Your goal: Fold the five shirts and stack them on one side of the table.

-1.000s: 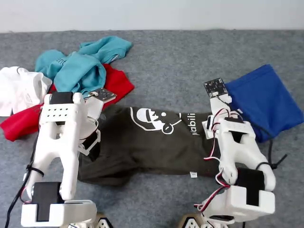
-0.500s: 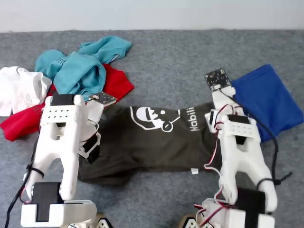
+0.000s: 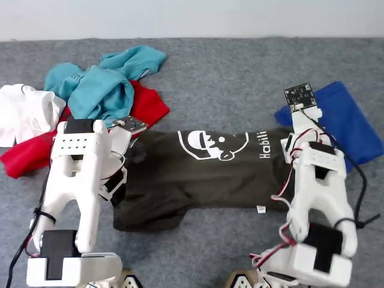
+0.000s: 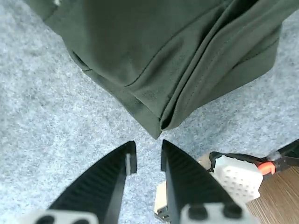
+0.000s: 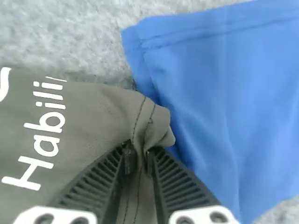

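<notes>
Dark olive shirt [image 3: 204, 174]: lies print-up across the middle of the grey table [image 3: 228, 66], between the two arms and not yet folded flat.
Right gripper [image 5: 138, 161]: clamped on a bunched corner of the olive shirt's hem, right against the edge of the blue shirt [image 3: 345, 123].
Left gripper [image 4: 147, 150]: fingers slightly parted with nothing between them, over bare table just off the olive shirt's creased corner.
Done so far: the blue shirt looks folded and is set at the right side, which is probably the start of the stack.
Left to do: the olive shirt, then the heap at far left, where a teal shirt [image 3: 102, 81] lies on a red shirt [image 3: 147, 105] with a white shirt [image 3: 24, 114] beside them.
View differences: the right wrist view shows the pinch on the hem, which the arm covers in the high view. The left wrist view shows layered folds at the shirt's corner. The high view alone takes in the waiting heap.
</notes>
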Tool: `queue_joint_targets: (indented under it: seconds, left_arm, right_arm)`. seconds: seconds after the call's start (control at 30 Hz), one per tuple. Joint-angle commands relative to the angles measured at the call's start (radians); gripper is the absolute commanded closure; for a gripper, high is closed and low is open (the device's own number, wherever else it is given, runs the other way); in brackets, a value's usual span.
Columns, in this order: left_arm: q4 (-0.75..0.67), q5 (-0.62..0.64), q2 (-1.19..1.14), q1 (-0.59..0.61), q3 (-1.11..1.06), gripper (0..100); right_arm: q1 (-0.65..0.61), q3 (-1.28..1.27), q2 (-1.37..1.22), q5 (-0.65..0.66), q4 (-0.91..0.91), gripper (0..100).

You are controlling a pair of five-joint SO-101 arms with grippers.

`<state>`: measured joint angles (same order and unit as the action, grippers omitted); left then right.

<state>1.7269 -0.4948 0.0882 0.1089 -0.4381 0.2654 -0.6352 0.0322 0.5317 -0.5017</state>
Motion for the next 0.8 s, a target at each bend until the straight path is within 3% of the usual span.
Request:
queue_joint_targets:
  seconds: [0.0, 0.2, 0.4, 0.63, 0.77]
  left_arm:
    - [0.026, 0.012, 0.032, -0.002, -0.002, 91]
    - [0.026, 0.012, 0.032, -0.002, -0.002, 91]
    - [0.026, 0.012, 0.032, -0.002, -0.002, 91]
    - [0.026, 0.012, 0.032, -0.002, -0.002, 91]
    - [0.026, 0.012, 0.032, -0.002, -0.004, 91]
  right_arm:
    - [0.015, 0.098, -0.107, 0.009, 0.042, 98.7]
    - [0.025, 0.226, -0.262, 0.009, -0.010, 93.2]
    - [0.024, 0.348, -0.157, 0.012, -0.372, 75.2]
    - [0.028, 0.379, 0.070, 0.014, -0.750, 75.0]
    - [0.030, 0.278, 0.133, 0.014, -0.792, 75.0]
